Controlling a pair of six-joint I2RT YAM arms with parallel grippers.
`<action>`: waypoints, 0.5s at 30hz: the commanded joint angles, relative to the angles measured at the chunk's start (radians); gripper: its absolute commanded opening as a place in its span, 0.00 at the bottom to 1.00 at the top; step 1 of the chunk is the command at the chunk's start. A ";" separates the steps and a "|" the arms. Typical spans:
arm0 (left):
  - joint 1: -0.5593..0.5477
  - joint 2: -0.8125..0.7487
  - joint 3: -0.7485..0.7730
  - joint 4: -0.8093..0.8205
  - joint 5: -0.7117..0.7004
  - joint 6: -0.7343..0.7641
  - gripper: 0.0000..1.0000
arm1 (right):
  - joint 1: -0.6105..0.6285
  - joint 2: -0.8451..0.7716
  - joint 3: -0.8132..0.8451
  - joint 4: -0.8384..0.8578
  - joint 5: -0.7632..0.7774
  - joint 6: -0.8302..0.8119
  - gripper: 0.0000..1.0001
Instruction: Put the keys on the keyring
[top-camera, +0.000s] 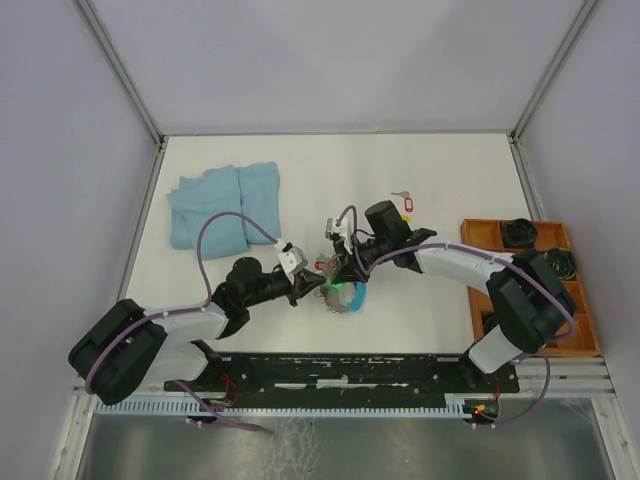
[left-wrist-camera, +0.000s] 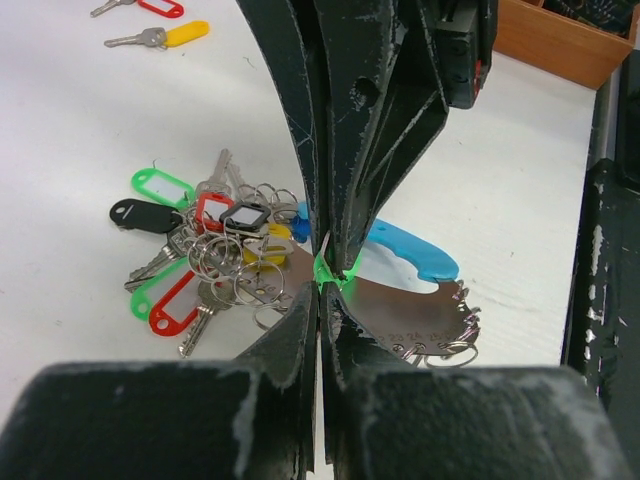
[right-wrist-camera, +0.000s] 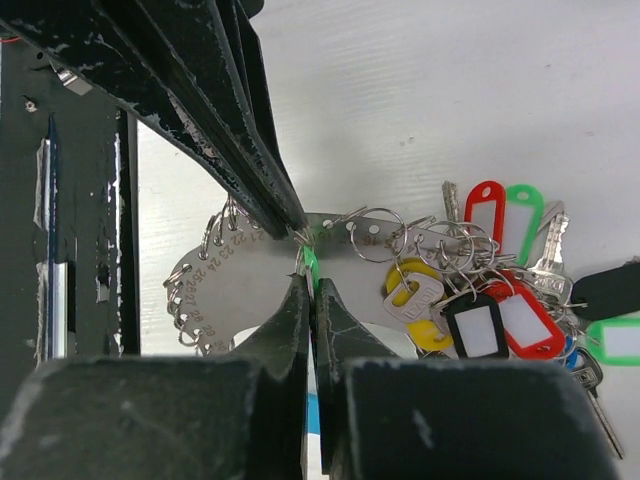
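My left claw (left-wrist-camera: 326, 276) and right claw (right-wrist-camera: 309, 272) are both pressed tight on one little green tag (right-wrist-camera: 312, 262) at the edge of the keyring (left-wrist-camera: 400, 310). More keys (left-wrist-camera: 215, 265) sit bunched there on the white surface (left-wrist-camera: 80, 150), with pale walls (top-camera: 60, 150) around.

Blue cloth (top-camera: 225, 205) x1, orange tray (top-camera: 482, 233) x1, ring plate (left-wrist-camera: 400, 305) x1, loose keys (left-wrist-camera: 185, 33) x2; bunched keys (left-wrist-camera: 210, 212): qty unclear.

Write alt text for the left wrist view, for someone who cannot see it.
The left gripper, jaws shut, pinches a small green piece at the edge of a silver numbered plate, tip to tip with the right gripper. A bunch of tagged keys on rings lies beside it; two loose keys lie farther off, top left.
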 joint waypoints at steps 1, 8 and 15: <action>-0.004 -0.031 0.001 0.164 0.075 0.052 0.03 | -0.002 0.039 0.045 -0.027 -0.030 0.017 0.01; -0.004 -0.023 -0.017 0.223 0.110 0.054 0.03 | -0.001 0.107 0.088 -0.083 -0.017 0.094 0.01; -0.004 -0.021 -0.008 0.125 0.046 0.048 0.08 | 0.001 0.043 0.104 -0.143 0.051 0.117 0.01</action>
